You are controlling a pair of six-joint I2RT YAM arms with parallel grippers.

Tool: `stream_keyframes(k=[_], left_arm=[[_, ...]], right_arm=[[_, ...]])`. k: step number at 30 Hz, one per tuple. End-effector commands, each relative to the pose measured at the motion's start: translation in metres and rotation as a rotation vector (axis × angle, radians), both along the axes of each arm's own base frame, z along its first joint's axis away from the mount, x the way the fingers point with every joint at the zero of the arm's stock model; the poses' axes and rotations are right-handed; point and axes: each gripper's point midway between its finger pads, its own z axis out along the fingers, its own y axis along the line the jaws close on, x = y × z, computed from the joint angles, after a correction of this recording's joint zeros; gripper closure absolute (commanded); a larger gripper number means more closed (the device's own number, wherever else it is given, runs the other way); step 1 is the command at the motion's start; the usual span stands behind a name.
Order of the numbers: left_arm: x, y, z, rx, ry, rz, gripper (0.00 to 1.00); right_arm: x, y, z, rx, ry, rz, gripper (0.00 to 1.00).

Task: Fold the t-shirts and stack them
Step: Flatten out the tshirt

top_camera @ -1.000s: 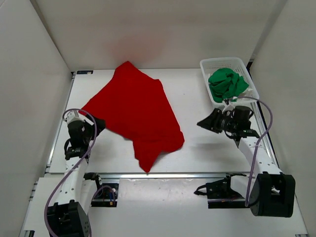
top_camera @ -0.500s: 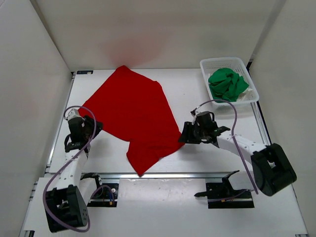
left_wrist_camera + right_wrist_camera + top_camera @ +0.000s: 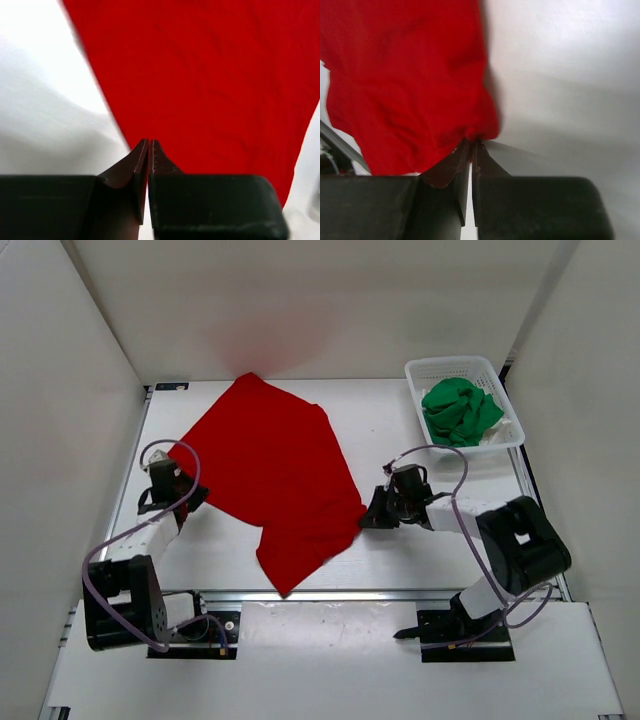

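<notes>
Top external: left gripper [image 3: 188, 496], 9 o'clock, is shut and empty; right gripper [image 3: 366, 520], 3 o'clock, clamps red t-shirt [image 3: 270, 465] edge, presumably to spread it.

Two shirts, one basket, two grippers

One red t-shirt [image 3: 270, 470] on one table [image 3: 400, 410]; one green t-shirt [image 3: 458, 410] in one white mesh basket [image 3: 447, 367]; one left gripper [image 3: 188, 495] and one right gripper [image 3: 368, 518].

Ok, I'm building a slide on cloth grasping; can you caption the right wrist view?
Right gripper pinching the edge of the red t-shirt lying on the white table, jaws shut.
</notes>
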Motion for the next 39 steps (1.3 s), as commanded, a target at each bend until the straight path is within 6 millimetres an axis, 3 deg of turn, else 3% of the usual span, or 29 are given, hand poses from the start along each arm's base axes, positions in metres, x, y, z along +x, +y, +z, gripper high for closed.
stream_keyframes(k=[1,3,5,7,8,10,11,12,14,16,18,21,24,25,26,30,36,39], left_arm=[[0.023,-0.014,0.028,0.072,-0.039,-0.042,0.87],[0.03,-0.052,0.047,0.129,-0.121,-0.201,0.87],[0.029,-0.061,0.054,0.148,-0.152,-0.237,0.85],[0.031,-0.055,0.051,0.147,-0.139,-0.219,0.86],[0.034,-0.053,0.05,0.147,-0.131,-0.214,0.91],[0.035,-0.055,0.039,0.138,-0.1,-0.232,0.95],[0.034,-0.053,0.034,0.151,-0.085,-0.228,0.96],[0.035,-0.051,0.031,0.153,-0.083,-0.219,1.0],[0.029,-0.041,0.02,0.143,-0.054,-0.175,1.0],[0.026,-0.02,0.012,0.113,-0.043,-0.109,1.0],[0.022,-0.01,0.001,0.077,-0.017,-0.061,0.86],[0.016,0.014,-0.012,0.018,-0.007,0.044,0.69],[0.007,0.042,-0.017,0.012,0.013,0.158,0.5],[0.003,0.052,-0.016,0.018,0.013,0.194,0.47],[0.005,0.055,-0.013,0.022,0.003,0.212,0.43],[-0.001,0.083,-0.018,0.002,0.023,0.311,0.47],[0.004,0.097,-0.04,0.02,0.156,0.347,0.58],[0.005,0.105,-0.047,0.009,0.171,0.377,0.59]], right_arm=[[0.049,0.015,0.022,0.09,-0.077,-0.033,1.0],[0.073,0.007,0.029,0.103,-0.076,-0.086,1.0],[0.103,-0.006,0.039,0.09,-0.116,-0.134,1.0],[0.14,-0.025,0.058,0.071,-0.174,-0.18,1.0],[0.147,-0.028,0.056,0.058,-0.155,-0.179,1.0],[0.179,-0.042,0.074,0.025,-0.196,-0.19,1.0],[0.186,-0.044,0.068,0.016,-0.181,-0.191,0.99],[0.199,-0.044,0.081,0.015,-0.203,-0.18,0.94],[0.214,-0.05,0.089,0.018,-0.207,-0.18,0.85],[0.212,-0.053,0.095,0.021,-0.223,-0.196,0.77],[0.203,-0.053,0.105,0.019,-0.255,-0.205,0.65],[0.172,-0.036,0.106,0.012,-0.274,-0.181,0.59],[0.119,-0.016,0.088,0.026,-0.264,-0.13,0.59],[0.11,-0.002,0.094,0.069,-0.29,-0.096,0.59],[0.091,0.009,0.087,0.086,-0.272,-0.054,0.59],[0.044,0.029,0.076,0.068,-0.266,0.042,0.59],[0.005,0.04,0.087,0.13,-0.334,0.117,0.59],[-0.005,0.042,0.088,0.127,-0.346,0.143,0.59]])
